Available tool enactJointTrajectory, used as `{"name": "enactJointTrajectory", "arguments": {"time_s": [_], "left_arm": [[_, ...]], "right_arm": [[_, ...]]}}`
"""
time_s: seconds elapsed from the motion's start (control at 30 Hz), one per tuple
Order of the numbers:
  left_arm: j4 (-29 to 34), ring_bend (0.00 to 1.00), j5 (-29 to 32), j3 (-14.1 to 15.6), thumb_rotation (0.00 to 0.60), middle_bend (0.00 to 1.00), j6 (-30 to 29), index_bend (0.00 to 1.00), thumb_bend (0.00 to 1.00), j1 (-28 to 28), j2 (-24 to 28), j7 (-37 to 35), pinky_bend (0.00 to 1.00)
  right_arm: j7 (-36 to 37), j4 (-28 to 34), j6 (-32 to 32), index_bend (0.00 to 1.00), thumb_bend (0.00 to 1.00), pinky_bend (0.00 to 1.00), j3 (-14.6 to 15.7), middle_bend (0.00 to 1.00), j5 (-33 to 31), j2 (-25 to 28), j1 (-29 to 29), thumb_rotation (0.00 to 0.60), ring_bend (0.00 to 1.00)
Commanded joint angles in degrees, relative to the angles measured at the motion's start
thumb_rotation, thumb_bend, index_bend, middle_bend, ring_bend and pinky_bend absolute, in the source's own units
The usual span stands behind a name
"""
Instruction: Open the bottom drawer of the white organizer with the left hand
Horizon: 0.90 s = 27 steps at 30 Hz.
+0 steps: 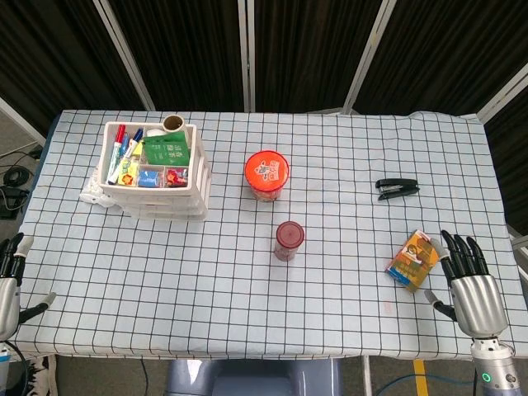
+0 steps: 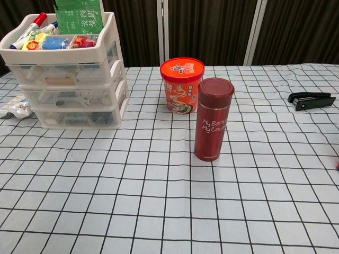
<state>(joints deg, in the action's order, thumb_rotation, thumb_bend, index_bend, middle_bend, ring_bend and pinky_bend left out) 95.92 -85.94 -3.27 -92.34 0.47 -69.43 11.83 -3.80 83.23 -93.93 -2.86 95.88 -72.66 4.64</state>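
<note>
Head view: left hand (image 1: 10,280) at near-left table edge, fingers spread, holds nothing. White organizer (image 1: 153,169) far left, well apart. Bottom drawer (image 2: 79,119) closed. Reach forward, hook drawer front low, pull slow and straight so organizer stays put.

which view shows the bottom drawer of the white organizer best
The chest view: it faces the organizer's front, so the bottom drawer shows shut beneath the two above. The head view looks down on the organizer's top tray, and the drawer fronts are barely visible.
</note>
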Motion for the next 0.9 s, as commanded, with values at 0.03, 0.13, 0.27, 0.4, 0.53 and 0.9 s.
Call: {"name": "enactJointTrajectory", "arguments": {"time_s": [0.03,0.13,0.27,0.4,0.53,0.9], "left_arm": [[-0.04,0.0,-0.06,0.09,0.6,0.0,0.03,0.0,0.16,-0.01,-0.16,0.28,0.0],[-0.07,0.0,-0.14,0.16,0.6,0.0,-0.01,0.0,0.16,0.01,-0.24,0.43,0.0],[-0.07,0.0,-0.4,0.27,0.6,0.0,0.02,0.0,0.16,-0.03,-0.21,0.21,0.0],[-0.17,0.0,-0.11,0.07,0.6,0.0,0.3,0.0,0.16,-0.2,-0.15,0.01,0.0],[-0.22,0.0,0.35,-0.03,0.6,0.0,0.84,0.0,0.16,-0.4,-0.07,-0.26,0.0],[-0.27,0.0,-0.78,0.14,0.6,0.0,1.6,0.0,0.17,-1.31,-1.16,-0.21,0.0]], "right_arm": [[0.03,0.07,-0.05,0.06,0.05,0.0,0.09,0.0,0.14,0.07,-0.04,0.6,0.0],[0.06,0.14,-0.26,0.06,0.06,0.0,0.17,0.0,0.32,0.1,-0.13,0.6,0.0],[0.05,0.27,-0.22,0.05,0.05,0.0,0.28,0.0,0.34,0.09,-0.2,0.6,0.0],[-0.22,0.26,0.15,0.04,0.05,0.0,0.17,0.0,0.1,-0.06,-0.06,0.6,0.0],[-0.6,0.17,0.49,0.04,0.05,0.0,0.1,0.0,-0.16,-0.12,0.03,0.6,0.0],[0.24,0.35,0.13,0.04,0.05,0.0,0.19,0.0,-0.04,0.34,-0.17,0.6,0.0]]}}
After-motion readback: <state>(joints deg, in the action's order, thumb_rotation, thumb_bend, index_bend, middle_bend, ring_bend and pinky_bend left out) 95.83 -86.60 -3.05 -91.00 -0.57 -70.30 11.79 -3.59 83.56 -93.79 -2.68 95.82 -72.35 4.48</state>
